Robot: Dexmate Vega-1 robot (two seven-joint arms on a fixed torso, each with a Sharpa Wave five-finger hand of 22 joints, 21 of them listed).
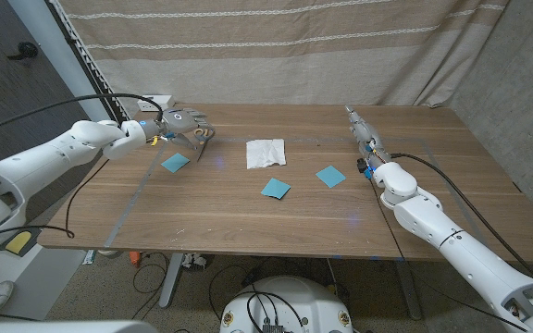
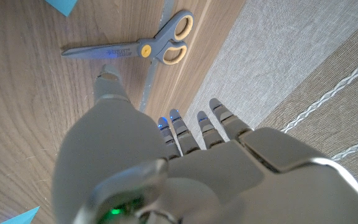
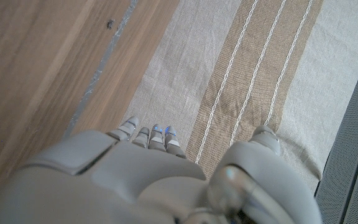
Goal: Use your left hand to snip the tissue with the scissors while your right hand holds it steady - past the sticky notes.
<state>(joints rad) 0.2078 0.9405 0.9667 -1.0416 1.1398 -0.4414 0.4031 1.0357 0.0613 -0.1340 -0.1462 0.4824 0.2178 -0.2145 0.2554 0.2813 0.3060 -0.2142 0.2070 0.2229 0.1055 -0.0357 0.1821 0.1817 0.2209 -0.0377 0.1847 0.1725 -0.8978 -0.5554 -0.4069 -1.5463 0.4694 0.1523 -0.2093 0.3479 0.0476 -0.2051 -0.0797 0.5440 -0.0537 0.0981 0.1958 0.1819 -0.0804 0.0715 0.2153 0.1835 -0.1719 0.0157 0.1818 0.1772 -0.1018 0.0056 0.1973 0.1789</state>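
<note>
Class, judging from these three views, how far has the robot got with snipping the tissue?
Nothing is cut yet: the tissue lies whole among three blue sticky notes. In hand: the left hand hovers open by the scissors, which lie on the table. Left: gripping them, bringing the right hand over to steady the tissue, then snipping.

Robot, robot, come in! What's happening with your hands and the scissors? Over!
Left hand open over scissors, not gripping. Right hand open, away from tissue. Three sticky notes near tissue.
</note>
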